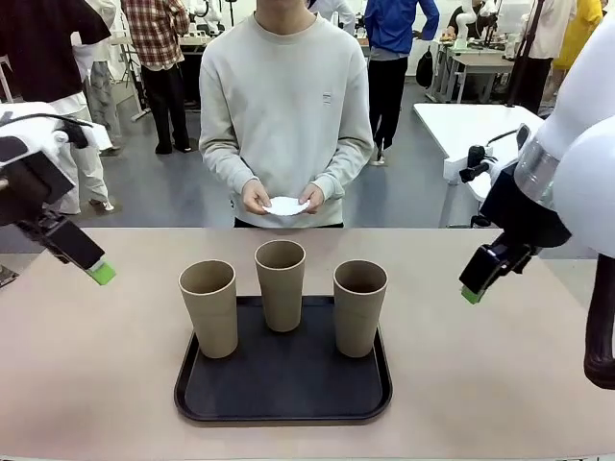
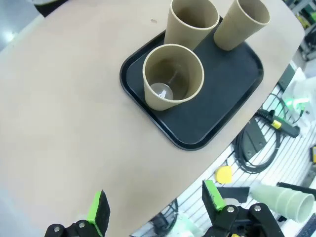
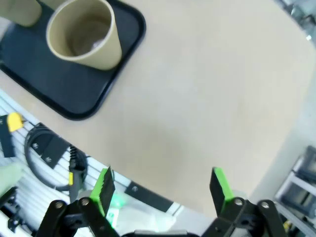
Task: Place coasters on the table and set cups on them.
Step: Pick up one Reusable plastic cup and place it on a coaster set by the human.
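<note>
**Cups waiting on the tray, lots of bare room on both sides**

Three tall tan paper cups are standing upright on a black tray (image 1: 283,389) with rounded corners: one on the left (image 1: 209,309), one in the middle further back (image 1: 280,285), one on the right (image 1: 359,309). They are standing close together but not touching. The tray is sitting in the middle of the big beige worktop (image 1: 91,375), with its front rim near the worktop's near edge.

Wide bare worktop is lying open to the left and right of the tray. A bare strip is also running between the tray and the far edge, where a person in a pale jumper is standing.

The left claw (image 2: 154,205) is hanging above the left side of the worktop, well apart from the cups. Its jaws are spread wide and gripping nothing. The right claw (image 3: 163,187) is hanging above the right side, also spread wide and gripping nothing.

The small white paper coasters (image 1: 285,206) are not on the worktop yet. The person's hands (image 1: 256,197) are holding them just past the far edge. The fingers are covering part of them, so I cannot tell how many there are.

In the front view each claw is turned sideways, so just one green tip is showing. In the left wrist view the two far cups are cut off at the top edge.
</note>
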Robot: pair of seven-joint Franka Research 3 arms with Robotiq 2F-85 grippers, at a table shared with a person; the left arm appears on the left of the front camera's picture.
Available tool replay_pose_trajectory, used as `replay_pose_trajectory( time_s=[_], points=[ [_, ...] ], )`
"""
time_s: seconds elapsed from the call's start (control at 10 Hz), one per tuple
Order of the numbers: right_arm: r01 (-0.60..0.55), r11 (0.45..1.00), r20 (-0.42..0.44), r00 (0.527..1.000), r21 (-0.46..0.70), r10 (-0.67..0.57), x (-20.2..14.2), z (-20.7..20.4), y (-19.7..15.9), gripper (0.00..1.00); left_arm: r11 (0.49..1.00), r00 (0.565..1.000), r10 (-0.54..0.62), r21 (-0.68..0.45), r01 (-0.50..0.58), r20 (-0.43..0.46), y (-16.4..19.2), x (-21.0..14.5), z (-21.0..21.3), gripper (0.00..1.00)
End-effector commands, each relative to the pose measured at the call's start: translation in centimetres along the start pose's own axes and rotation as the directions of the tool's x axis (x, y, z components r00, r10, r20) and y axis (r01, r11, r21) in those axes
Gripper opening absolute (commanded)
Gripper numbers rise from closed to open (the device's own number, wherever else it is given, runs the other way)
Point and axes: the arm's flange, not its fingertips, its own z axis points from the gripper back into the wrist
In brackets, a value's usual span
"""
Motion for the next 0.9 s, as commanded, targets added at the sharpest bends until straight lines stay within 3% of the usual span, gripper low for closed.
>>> replay_pose_trajectory(
  time_s=[0.0,0.3,0.4,0.5,0.6,0.7,0.8],
  points=[
    [-0.013,1.0,0.02,1.0,-0.001,0.013,0.9,-0.7,-0.5,1.0,0.998,0.998,-0.059,0.024,0.059,0.005,0.2,0.8,-0.8,1.0],
    [-0.002,1.0,0.005,1.0,-0.003,0.002,0.1,0.0,0.0,1.0,1.0,1.0,-0.018,0.008,0.018,-0.001,0.0,0.1,-0.1,1.0],
    [0.158,0.921,-0.009,0.986,0.356,-0.165,-3.1,-0.9,-3.9,1.0,0.977,0.995,0.074,-0.204,-0.059,0.068,2.9,-2.1,-0.5,1.0],
    [0.264,0.803,-0.022,0.954,0.534,-0.299,-6.0,-0.9,-7.8,1.0,0.924,0.978,0.13,-0.378,-0.061,0.161,5.1,-3.8,0.0,1.0],
    [0.291,0.673,-0.02,0.925,0.68,-0.379,-7.8,-0.5,-10.4,1.0,0.843,0.956,0.215,-0.532,-0.078,0.2,6.7,-4.9,1.3,1.0],
    [0.331,0.532,-0.056,0.882,0.779,-0.467,-9.0,-0.8,-13.4,1.0,0.712,0.934,0.3,-0.697,-0.085,0.193,9.0,-5.5,1.9,1.0],
    [0.374,0.372,-0.139,0.839,0.85,-0.525,-10.1,-1.9,-15.9,1.0,0.596,0.91,0.389,-0.792,-0.13,0.143,11.6,-6.2,1.5,1.0]
  ],
)
